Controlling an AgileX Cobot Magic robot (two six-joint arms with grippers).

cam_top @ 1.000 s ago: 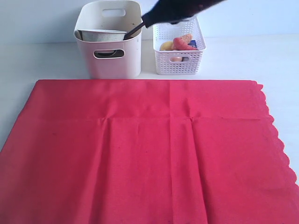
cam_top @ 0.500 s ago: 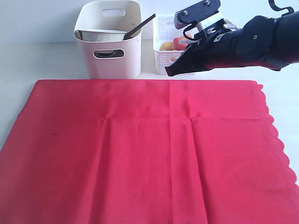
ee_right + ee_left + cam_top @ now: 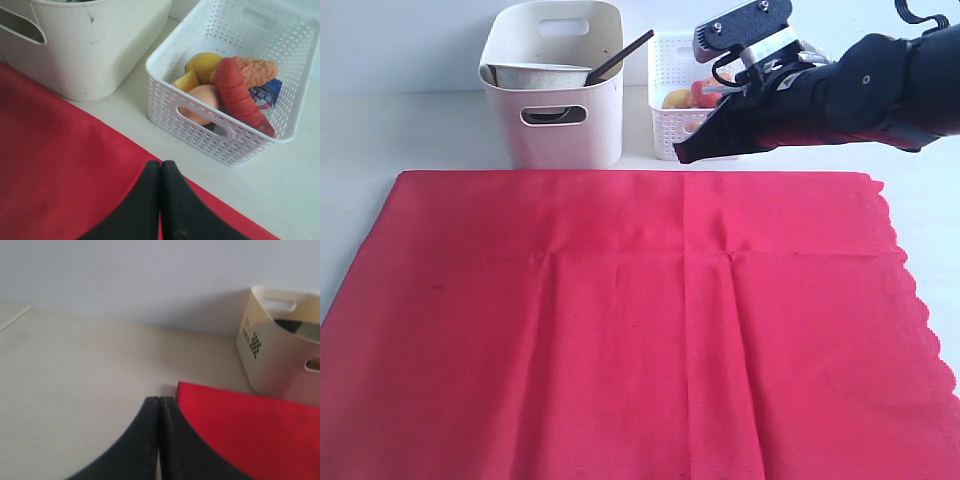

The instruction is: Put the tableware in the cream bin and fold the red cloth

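The right pincer (image 3: 682, 153), closed and empty, hovers above the red cloth (image 3: 620, 330) at its edge nearest the table (image 3: 410, 130) back; the left pincer (image 3: 160, 403), closed too, is outside the exterior view.

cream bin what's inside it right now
A grey round rim and a dark handle poking over the edge of the cream bin. Its walls hide everything lower down.

We see only part of the red cloth (image 3: 620, 330): its near edge and both near corners run out of the exterior view. The wall of the cream bin (image 3: 565, 140) hides most of what is inside, leaving a pale rim (image 3: 535, 72) and a dark handle (image 3: 620, 55) showing. The right arm (image 3: 860, 95) covers much of the white basket (image 3: 662, 100).
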